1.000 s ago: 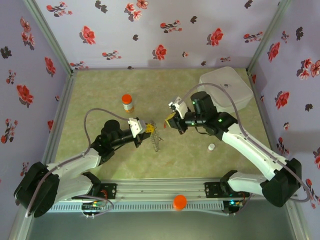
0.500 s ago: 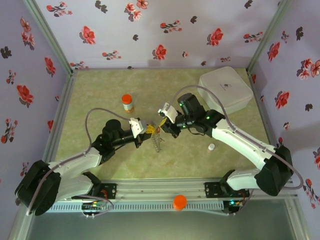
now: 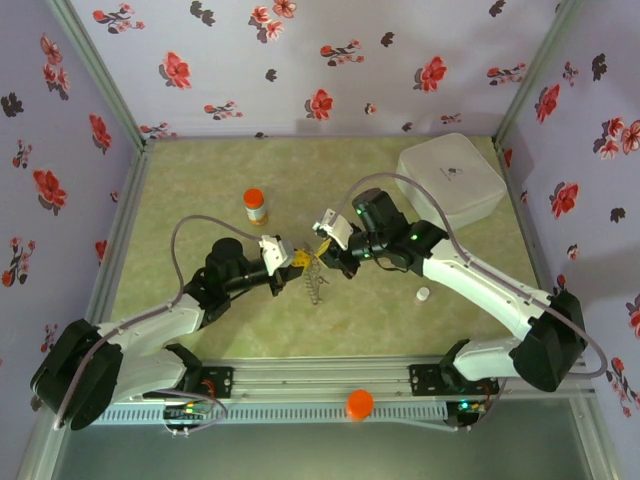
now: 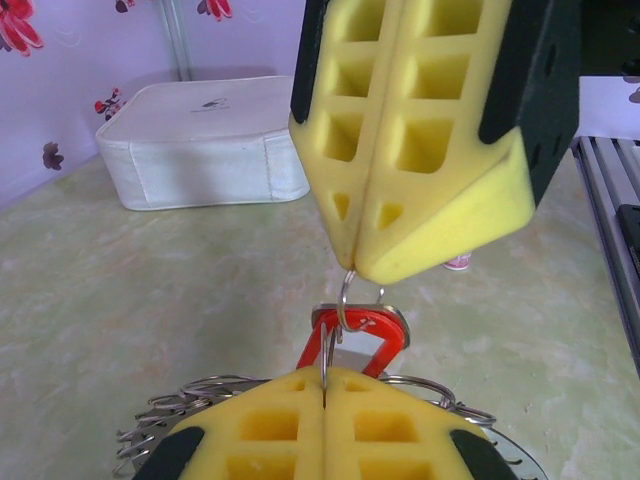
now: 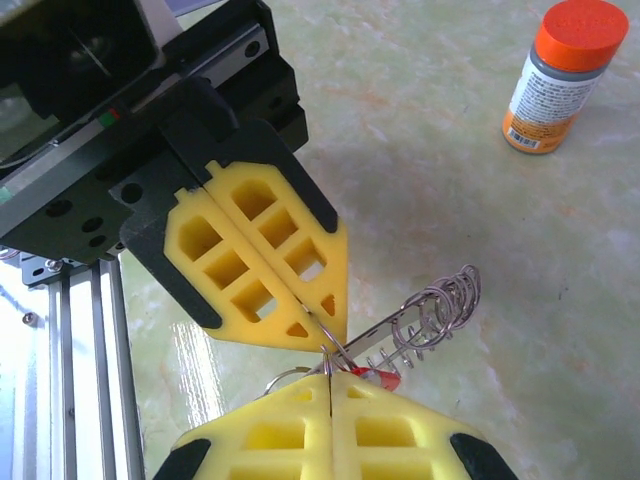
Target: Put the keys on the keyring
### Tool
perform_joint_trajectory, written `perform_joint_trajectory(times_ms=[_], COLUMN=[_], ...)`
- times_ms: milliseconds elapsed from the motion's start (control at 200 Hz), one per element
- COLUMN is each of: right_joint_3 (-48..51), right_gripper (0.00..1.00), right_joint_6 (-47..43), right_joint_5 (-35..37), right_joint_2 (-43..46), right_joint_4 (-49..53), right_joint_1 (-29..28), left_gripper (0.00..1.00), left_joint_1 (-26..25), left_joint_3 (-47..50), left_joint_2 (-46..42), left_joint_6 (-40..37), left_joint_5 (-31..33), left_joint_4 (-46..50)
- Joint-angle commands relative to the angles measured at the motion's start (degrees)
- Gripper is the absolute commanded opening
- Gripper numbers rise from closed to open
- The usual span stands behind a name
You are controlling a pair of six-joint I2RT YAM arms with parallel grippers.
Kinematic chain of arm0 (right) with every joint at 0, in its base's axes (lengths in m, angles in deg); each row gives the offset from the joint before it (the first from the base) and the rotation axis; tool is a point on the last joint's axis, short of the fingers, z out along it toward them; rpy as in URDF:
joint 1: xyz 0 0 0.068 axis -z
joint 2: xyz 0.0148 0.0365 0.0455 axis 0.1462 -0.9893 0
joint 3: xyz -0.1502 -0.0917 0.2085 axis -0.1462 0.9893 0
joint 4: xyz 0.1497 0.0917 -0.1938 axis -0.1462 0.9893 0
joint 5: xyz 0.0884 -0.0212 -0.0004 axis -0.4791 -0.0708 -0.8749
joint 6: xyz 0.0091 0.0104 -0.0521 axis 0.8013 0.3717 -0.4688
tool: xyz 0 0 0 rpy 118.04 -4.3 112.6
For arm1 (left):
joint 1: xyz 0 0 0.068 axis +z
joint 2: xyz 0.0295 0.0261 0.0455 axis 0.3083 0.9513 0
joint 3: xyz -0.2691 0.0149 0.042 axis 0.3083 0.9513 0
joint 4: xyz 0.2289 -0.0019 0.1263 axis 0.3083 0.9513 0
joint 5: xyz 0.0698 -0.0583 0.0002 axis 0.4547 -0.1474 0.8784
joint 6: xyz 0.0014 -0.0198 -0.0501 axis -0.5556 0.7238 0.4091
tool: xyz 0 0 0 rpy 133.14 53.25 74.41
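Right gripper [image 3: 323, 246] is swinging in from the white tub [image 3: 452, 178] and meeting your left gripper [image 3: 299, 260] tip to tip mid-table, right clenching the wire loop of the red-tagged key [image 4: 362, 335], left clenching the keyring [image 5: 430, 318], so you're likely starting the threading.

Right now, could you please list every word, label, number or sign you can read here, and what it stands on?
Nothing can be read as words.
bottle: fine print on its label, too small and blurred to read.
white box: one small dark mark on its lid, too small to read.
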Motion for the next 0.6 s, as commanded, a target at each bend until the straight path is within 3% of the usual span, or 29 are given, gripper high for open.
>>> perform_joint_trajectory(times_ms=[0, 595], right_joint_3=[-2.3, -4.0], right_gripper=[0.0, 0.0], right_joint_6=[-1.2, -2.1], right_joint_5=[-1.5, 2.9], right_joint_2=[-0.6, -3.0], right_joint_4=[0.0, 1.2], right_joint_1=[-0.5, -0.8], left_gripper=[0.0, 0.0], left_joint_1=[0.3, 0.3], left_joint_3=[-2.0, -1.7], left_joint_2=[0.0, -0.8], left_joint_6=[0.1, -0.3], left_joint_5=[-1.3, -1.7], left_joint_4=[-1.4, -1.6])
